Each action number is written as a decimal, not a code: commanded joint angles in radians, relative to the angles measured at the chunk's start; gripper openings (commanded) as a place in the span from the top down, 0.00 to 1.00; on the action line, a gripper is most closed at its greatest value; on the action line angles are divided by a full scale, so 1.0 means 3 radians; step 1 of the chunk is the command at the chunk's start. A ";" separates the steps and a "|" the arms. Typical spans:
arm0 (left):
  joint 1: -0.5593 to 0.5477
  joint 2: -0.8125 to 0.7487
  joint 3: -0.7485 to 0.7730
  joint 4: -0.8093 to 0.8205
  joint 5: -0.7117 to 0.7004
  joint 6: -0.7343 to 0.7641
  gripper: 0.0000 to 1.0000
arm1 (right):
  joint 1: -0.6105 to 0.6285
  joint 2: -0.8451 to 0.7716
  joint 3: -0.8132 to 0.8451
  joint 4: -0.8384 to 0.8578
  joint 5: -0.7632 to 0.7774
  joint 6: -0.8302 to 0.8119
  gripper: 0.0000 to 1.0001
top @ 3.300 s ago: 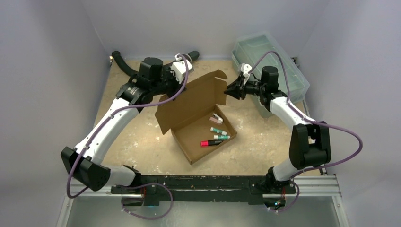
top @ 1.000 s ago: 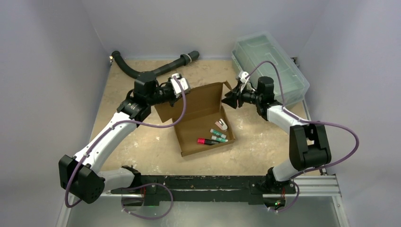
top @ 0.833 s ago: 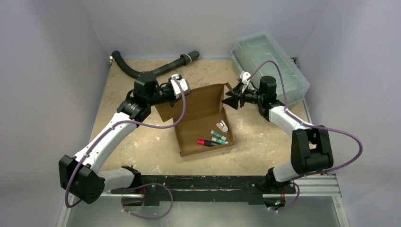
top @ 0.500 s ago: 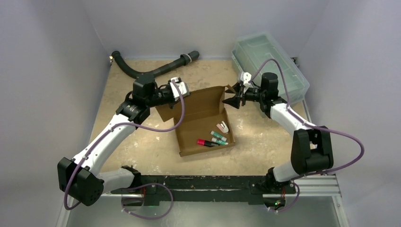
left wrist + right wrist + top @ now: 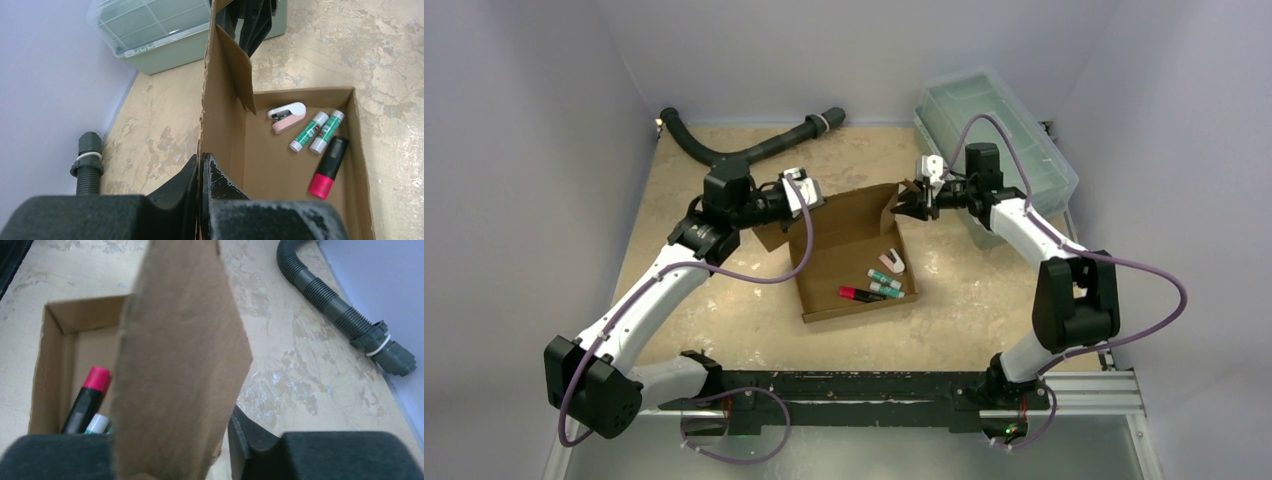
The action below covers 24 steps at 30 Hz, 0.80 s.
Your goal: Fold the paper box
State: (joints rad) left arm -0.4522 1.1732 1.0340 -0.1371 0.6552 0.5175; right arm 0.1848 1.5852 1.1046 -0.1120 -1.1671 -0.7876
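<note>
At the centre of the overhead view, the paper box (image 5: 832, 268) sits on the worktop (image 5: 724, 300) with its tray flat and its lid (image 5: 844, 215) raised nearly upright. The left end effector (image 5: 201, 167) is pinched tight on the lid's left edge. The right end effector (image 5: 912, 204) has the lid's side flap (image 5: 185, 340) between its fingers; whether it grips the flap I cannot tell. The step in hand looks like closing the lid. Next, that flap likely needs turning inward, then both arms lowering the lid so the flap slips inside the tray wall, clear of the pink stapler (image 5: 286, 111). The cardboard is unprinted; print on the two green tubes (image 5: 316, 131) is too small to read.
</note>
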 commanded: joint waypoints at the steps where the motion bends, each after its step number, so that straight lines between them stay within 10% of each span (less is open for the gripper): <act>1: -0.0021 -0.0058 -0.0021 0.0160 0.0269 0.0024 1.00 | 0.0134 0.0018 0.0187 -0.0403 -0.0160 -0.0460 0.77; 7: -0.0021 -0.0073 -0.0033 0.0194 0.0105 0.0010 1.00 | 0.0135 0.0013 0.0157 -0.0456 -0.0168 -0.0524 1.00; 11: -0.0021 -0.0089 -0.0059 0.0220 0.0053 0.0008 1.00 | 0.0133 -0.0013 0.0114 -0.0437 -0.0110 -0.0500 0.98; 16: -0.0021 -0.0127 -0.0099 0.0203 -0.0006 0.0064 1.00 | 0.0005 -0.0158 0.0157 -0.0751 0.0189 -0.0542 0.42; 24: -0.0021 -0.0163 -0.0112 0.0204 0.0030 0.0086 1.00 | -0.0355 -0.0825 0.0519 -0.2148 0.0472 -0.1377 0.09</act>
State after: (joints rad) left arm -0.4538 1.1481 1.0019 -0.1276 0.6323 0.5358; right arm 0.1005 1.4761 1.1511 -0.5114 -1.0775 -1.0496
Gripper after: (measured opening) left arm 0.008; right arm 0.877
